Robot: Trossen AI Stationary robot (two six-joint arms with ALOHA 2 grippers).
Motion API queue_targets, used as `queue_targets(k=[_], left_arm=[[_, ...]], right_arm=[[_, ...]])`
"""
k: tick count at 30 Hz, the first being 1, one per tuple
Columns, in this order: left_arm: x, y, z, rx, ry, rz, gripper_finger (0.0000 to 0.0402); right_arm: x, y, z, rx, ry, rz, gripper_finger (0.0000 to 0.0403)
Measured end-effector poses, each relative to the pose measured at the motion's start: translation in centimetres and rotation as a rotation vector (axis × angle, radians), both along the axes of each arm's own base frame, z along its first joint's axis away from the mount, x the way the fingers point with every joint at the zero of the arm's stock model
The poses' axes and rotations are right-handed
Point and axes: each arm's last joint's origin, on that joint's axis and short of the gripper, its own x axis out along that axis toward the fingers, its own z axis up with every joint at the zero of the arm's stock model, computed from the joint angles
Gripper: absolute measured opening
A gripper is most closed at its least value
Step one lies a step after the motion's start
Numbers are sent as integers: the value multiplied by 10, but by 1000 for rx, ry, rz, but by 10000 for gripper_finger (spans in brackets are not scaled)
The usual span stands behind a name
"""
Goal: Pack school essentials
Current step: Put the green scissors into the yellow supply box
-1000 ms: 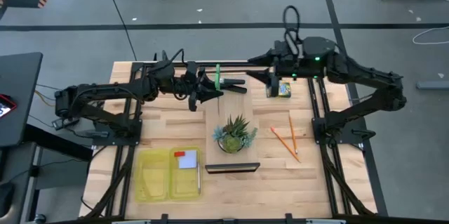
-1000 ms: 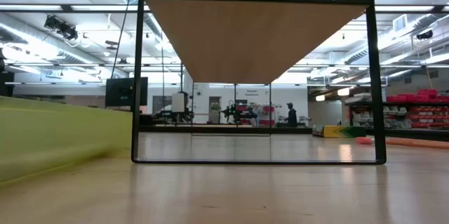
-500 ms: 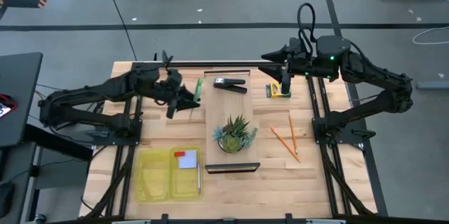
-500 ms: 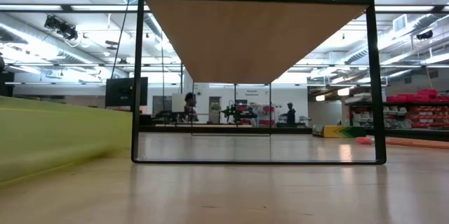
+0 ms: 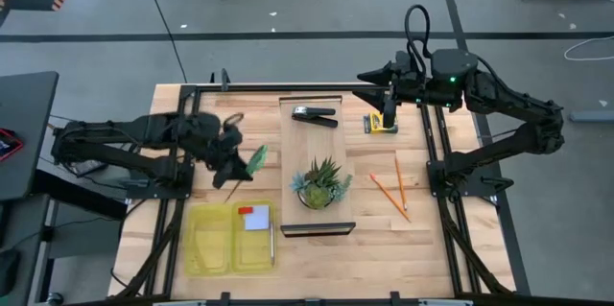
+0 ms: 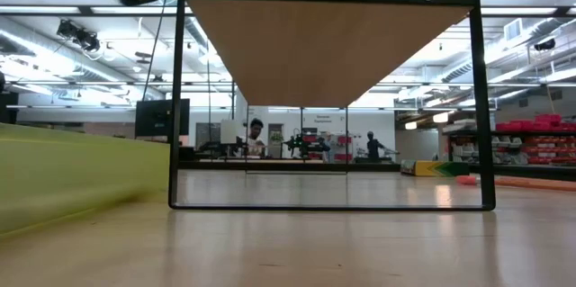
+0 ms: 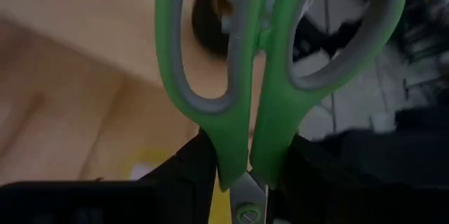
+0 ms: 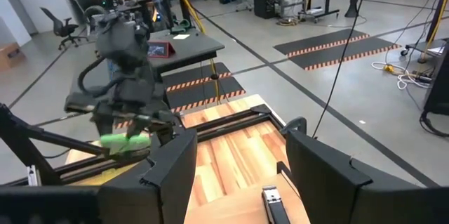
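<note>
The green-handled scissors [image 5: 257,159] are in my left gripper [image 5: 242,162], which is shut on them and hangs over the table's left half, between the raised wooden board [image 5: 309,148] and the yellow tray [image 5: 206,239]. In the tray lie the pale blue note pad [image 5: 255,222] and the tiny red piece [image 5: 247,211]. My right gripper [image 5: 387,114] is open above the yellow-and-green crayon box [image 5: 381,126] at the far right; whether it touches the box, I cannot tell. Two orange pencils [image 5: 393,189] lie flat on the right side of the table. My left gripper [image 7: 245,182] pinches the scissors between its two fingers [image 7: 188,175] at the neck [image 7: 237,161], where the green handles join the blades just ahead of the pivot screw. The handle loops [image 7: 203,55] stick out beyond the fingertips. The scissors are lifted clear of the table.
A spiky potted plant [image 5: 319,183] and a black stapler [image 5: 315,114] stand on the raised board in the table's middle. The board's black frame [image 6: 175,98] fills the low view, with the tray's yellow wall [image 6: 54,174] to its left. People move in the room behind.
My left gripper has carried the scissors from above the far end of the raised board toward the table's left and near edges, and now hangs beyond the tray's far edge. My right gripper shifted slightly toward the right edge over the crayon box, then kept still.
</note>
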Motion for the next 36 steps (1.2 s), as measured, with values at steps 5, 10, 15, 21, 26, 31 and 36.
queue_targets(k=[5,10,15,21,26,31,36], left_arm=[[-8,-22,-10,3,135,-72,133],[-15,-39,-27,118,195,-195,143],[-13,-52,-49,294,189,-376,138],[4,-72,-67,537,105,-659,141],[24,-94,-82,723,-18,-852,143],[32,-111,-95,913,-98,-1008,136],[37,-126,-101,1015,-197,-1111,145]], right_arm=[[0,0,0,8,-3,-1,225],[0,0,0,25,-7,-4,225],[0,0,0,36,-6,-6,225],[0,0,-1,48,-4,-24,225],[-1,-1,-1,40,1,-58,225],[-2,-1,-4,39,30,-57,225],[-8,0,2,-16,4,-48,225]])
